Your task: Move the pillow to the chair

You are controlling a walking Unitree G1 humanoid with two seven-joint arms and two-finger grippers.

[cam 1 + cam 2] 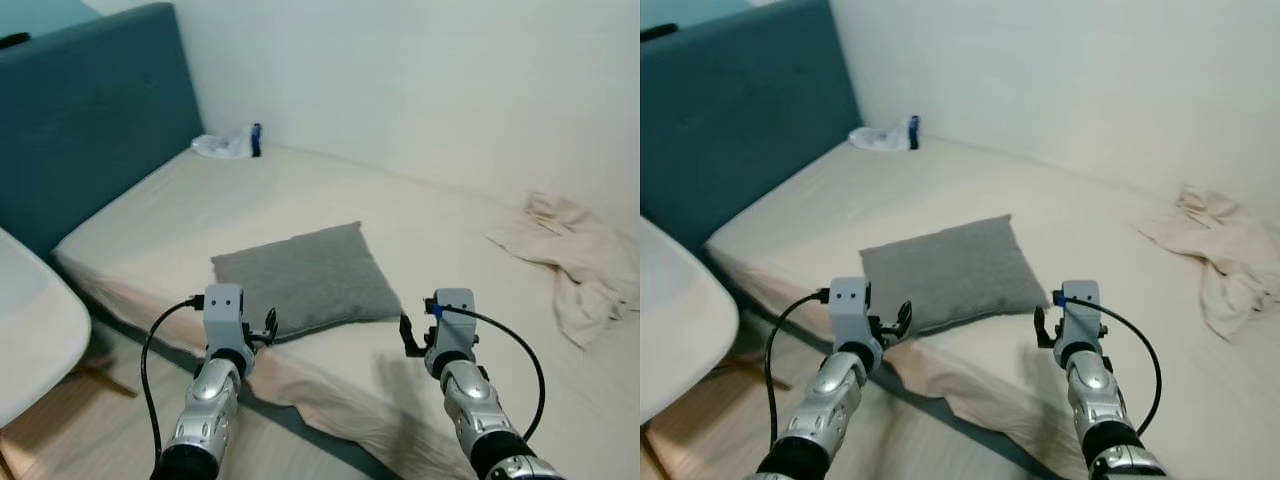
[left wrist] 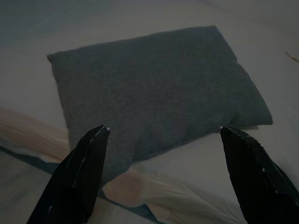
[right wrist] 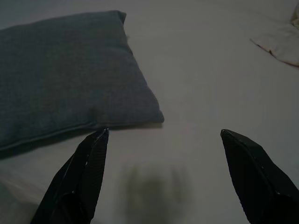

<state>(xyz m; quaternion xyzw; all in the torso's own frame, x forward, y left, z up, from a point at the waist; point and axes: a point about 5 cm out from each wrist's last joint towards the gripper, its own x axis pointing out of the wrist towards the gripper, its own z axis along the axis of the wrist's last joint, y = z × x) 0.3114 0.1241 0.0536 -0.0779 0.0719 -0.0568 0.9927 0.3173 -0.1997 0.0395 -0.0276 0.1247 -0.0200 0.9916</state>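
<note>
**Pillow on bed, both pincers spread**

Grey pillow [image 1: 305, 275] lay flat near the bed's [image 1: 420, 230] front edge. Left pincer [image 2: 161, 135] hovered just before the pillow's near edge, fingers wide, holding nothing. Right pincer [image 3: 163, 137] was off the pillow's right corner, also wide. Crumpled beige cloth [image 1: 575, 255] far right of pillow. Teal headboard [image 1: 90, 110] left, white chair [image 1: 30, 330] beside the bed, plain white wall [image 1: 430, 80] behind.

- Plain off-white wall [image 1: 450, 90], evenly lit.
- Teal upholstered headboard [image 1: 90, 120], at left.
- Bed with beige sheet [image 1: 300, 190].
- Crumpled cream cloth [image 1: 580, 260], on the bed at right.
- Light wood floor [image 1: 60, 430].
</note>
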